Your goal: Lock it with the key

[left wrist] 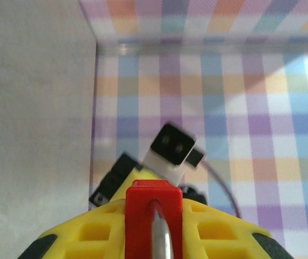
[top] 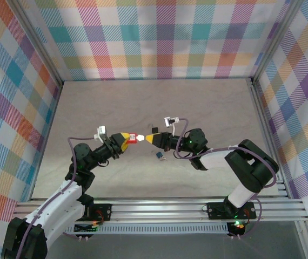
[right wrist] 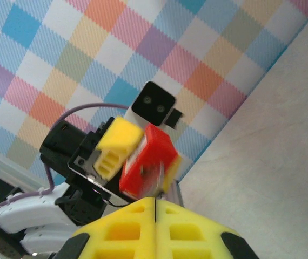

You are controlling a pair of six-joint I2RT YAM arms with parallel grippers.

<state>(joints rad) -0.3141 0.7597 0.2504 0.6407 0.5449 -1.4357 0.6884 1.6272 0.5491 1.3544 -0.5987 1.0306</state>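
My left gripper (top: pixel 127 141) is held above the table, shut on the red padlock (top: pixel 133 138). In the left wrist view the padlock (left wrist: pixel 153 208) sits between the yellow fingers (left wrist: pixel 89 237), and a silver bar, probably its shackle (left wrist: pixel 163 240), runs back toward the camera. My right gripper (top: pixel 148 139) faces it tip to tip. The small silver key (top: pixel 141 138) bridges the gap between them. In the right wrist view the right gripper (right wrist: pixel 155 202) is pressed shut, and the blurred key (right wrist: pixel 158 177) reaches from its tips to the padlock's (right wrist: pixel 146 156) near face.
A small black padlock (top: pixel 153 129) lies on the table just behind the grippers. A small blue padlock (top: pixel 158 156) lies just in front of them. The grey table (top: pixel 105 102) is walled in by chequered panels on three sides, with a metal rail (top: pixel 159 208) at the near edge.
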